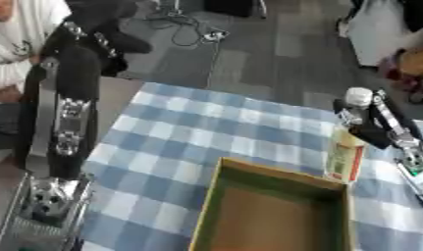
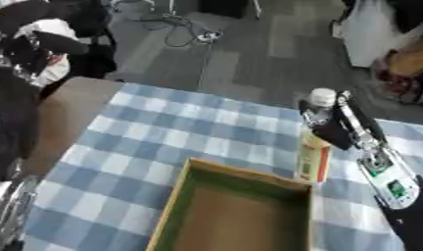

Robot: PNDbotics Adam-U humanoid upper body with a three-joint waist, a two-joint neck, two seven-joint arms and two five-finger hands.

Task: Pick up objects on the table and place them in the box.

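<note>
One bottle [image 2: 319,105] in right hand [image 2: 339,128]

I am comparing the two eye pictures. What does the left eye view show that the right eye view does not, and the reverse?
Only the left eye view shows more of the left arm, raised beside the table. Only the right eye view shows more of the right forearm, with its green patch. Both show the right hand curled round a white-capped bottle, the box, and the checked cloth.
</note>
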